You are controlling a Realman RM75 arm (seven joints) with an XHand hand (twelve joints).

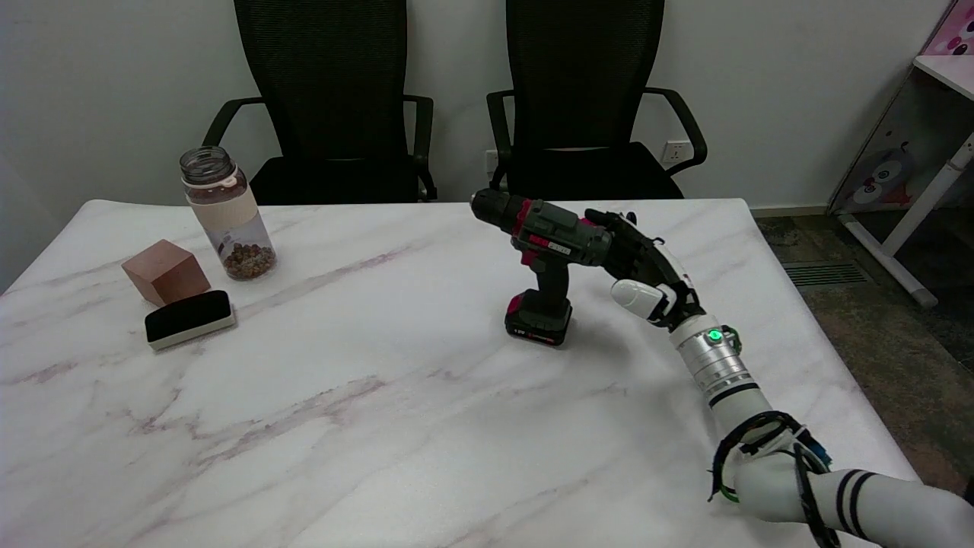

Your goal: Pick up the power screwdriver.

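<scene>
The power screwdriver [554, 242], dark grey with red trim, stands upright on its battery base [539, 321] in the middle-right of the marble table, its chuck pointing left and away. My right hand [647, 266] reaches in from the lower right and sits just right of the tool, level with its body. The fingers [618, 224] stretch toward the rear end of the body, and the thumb [633, 294] hangs apart below them, right of the handle. Nothing is wrapped around the handle. Whether the fingertips touch the tool's rear I cannot tell.
At the far left stand a glass jar [226, 213] with brown pieces in it, a brown cube [165, 271] and a black-topped eraser [189, 319]. Two black office chairs [586, 114] stand behind the table's far edge. The table's right edge [806, 304] runs close to my arm.
</scene>
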